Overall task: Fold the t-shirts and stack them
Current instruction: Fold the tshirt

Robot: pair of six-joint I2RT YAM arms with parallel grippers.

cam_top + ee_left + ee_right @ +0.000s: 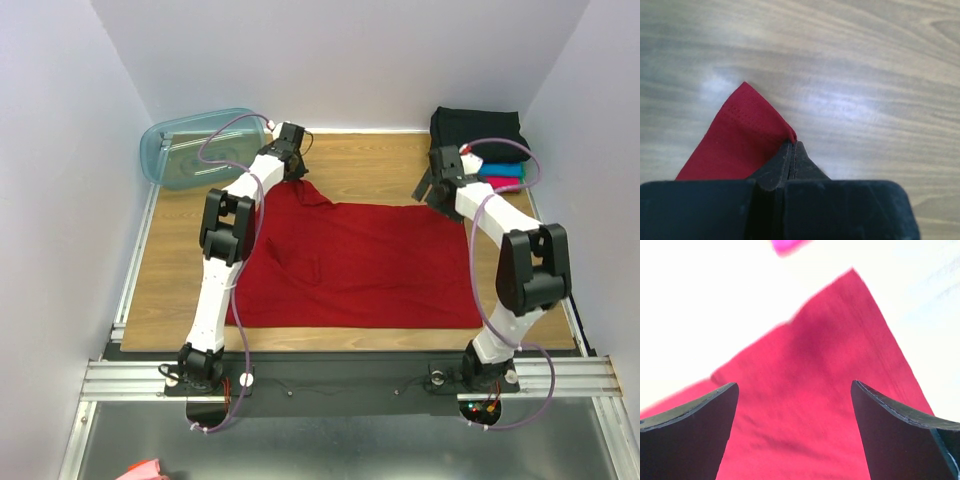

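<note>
Left jaws pinch red shirt (735,142) corner — right jaws wide above cloth.

Top cam sits high, above and behind the arm bases, angled down and forward, so the whole counter (400,165) fits in frame from far off. Left wrist cam rides right behind the left end effector (792,150), pointing down along it, super close to the wood, and it catches one corner of the red t-shirt (735,145). Right wrist cam peers out between the fingers of the right end effector (794,385), close above the cloth, everything around it blown out white. That red t-shirt is the bit all three views share.
</note>
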